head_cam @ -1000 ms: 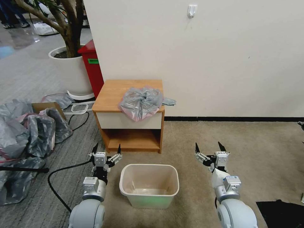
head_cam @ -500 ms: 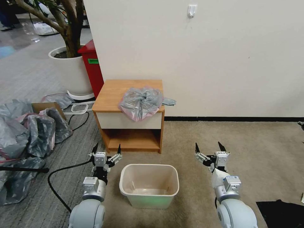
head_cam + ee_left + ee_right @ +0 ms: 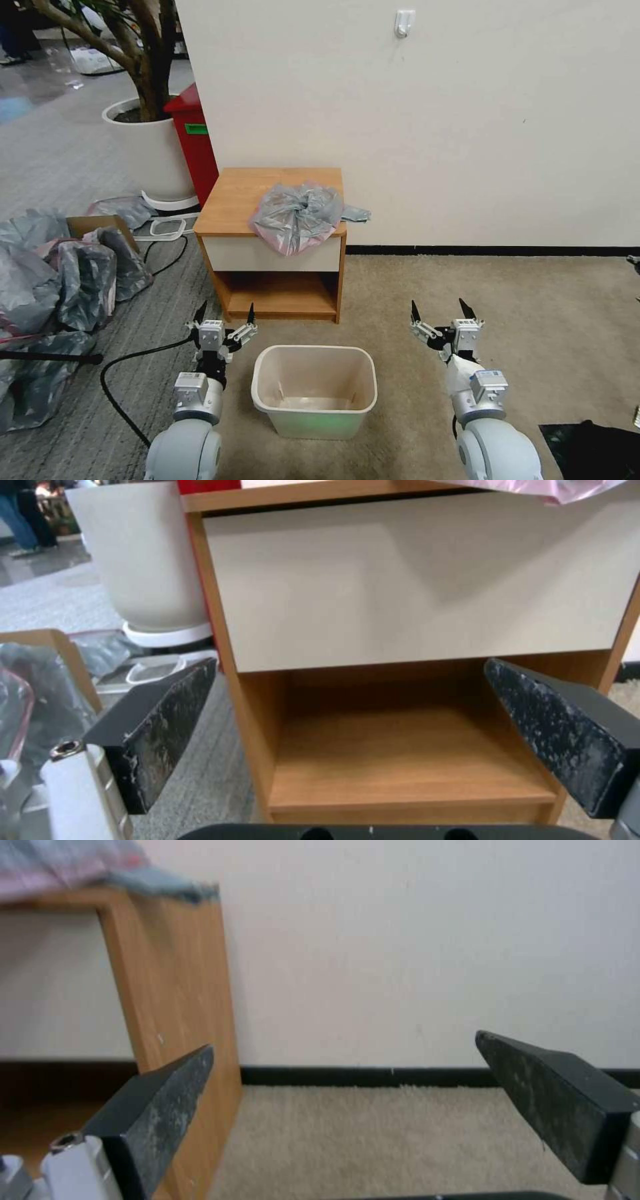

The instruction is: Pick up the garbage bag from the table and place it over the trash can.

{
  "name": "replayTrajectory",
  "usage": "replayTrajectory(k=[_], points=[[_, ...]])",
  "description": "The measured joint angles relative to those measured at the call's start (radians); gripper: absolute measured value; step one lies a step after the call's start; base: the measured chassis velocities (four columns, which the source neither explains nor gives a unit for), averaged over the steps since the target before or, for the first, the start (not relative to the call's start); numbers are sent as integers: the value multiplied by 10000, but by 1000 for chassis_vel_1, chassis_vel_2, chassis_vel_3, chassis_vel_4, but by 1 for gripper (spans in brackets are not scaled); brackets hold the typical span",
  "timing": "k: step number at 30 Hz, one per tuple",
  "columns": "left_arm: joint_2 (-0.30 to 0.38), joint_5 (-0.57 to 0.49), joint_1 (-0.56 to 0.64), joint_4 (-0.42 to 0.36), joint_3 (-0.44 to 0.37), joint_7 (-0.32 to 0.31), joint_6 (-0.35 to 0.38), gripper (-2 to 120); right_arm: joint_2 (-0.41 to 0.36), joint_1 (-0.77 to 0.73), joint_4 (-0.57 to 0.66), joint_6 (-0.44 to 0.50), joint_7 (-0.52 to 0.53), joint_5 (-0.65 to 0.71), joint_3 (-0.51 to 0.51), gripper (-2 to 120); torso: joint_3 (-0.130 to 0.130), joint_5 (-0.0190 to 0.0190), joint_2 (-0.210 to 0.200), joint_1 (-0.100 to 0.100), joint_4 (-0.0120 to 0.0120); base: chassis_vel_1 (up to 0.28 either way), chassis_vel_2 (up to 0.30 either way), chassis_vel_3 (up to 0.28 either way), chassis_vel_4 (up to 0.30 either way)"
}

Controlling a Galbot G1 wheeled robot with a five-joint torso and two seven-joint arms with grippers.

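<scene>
Overhead, the garbage bag (image 3: pixel 297 217) sits crumpled on the table (image 3: pixel 233 200); left gripper (image 3: pixel 225 312) and right gripper (image 3: pixel 437 309) gape empty.

Both arms are rounded pale-grey shells ending in silver wrist blocks, each carrying a gripper with two scuffed black wedge-shaped fingers (image 3: pixel 167 720).

Cream wall (image 3: pixel 467 120) straight ahead, white hook (image 3: pixel 404 21) high on it, black baseboard (image 3: pixel 493 251) along foot. Beige carpet (image 3: pixel 533 320) below wall; grey striped carpet (image 3: pixel 60 160) left of wall's corner. Beside that corner: red bin (image 3: pixel 195 143), white round planter (image 3: pixel 148 150) with tree trunk (image 3: pixel 150 60). Left of planter, lower: heap of grey bags (image 3: pixel 47 293), cardboard box (image 3: pixel 93 225), black cable (image 3: pixel 127 373).
</scene>
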Motion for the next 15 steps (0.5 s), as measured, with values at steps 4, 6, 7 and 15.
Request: replayTrajectory(k=[4, 6, 7, 15], points=[[260, -594, 793, -1077, -360, -223, 333, 100, 122, -415, 1370, -665, 282, 475, -250, 100, 0, -1, 0, 0, 4, 0, 0, 0, 0], [304, -691, 925, -1258, -423, -262, 389, 100, 143, -494, 1613, -783, 333, 561, -294, 100, -1, -1, 0, 0, 3, 0, 0, 0, 0], [411, -927, 1270, -1716, -568, -358, 526, 100, 191, -666, 2160, -1055, 446, 757, -386, 100, -1, 3, 0, 0, 4, 0, 0, 0, 0], [614, -1260, 1909, -2375, -788, -509, 746, 100, 80, -1289, 3173, -2016, 866, 1776, -826, 100, -1, -6, 0, 0, 2, 0, 0, 0, 0]])
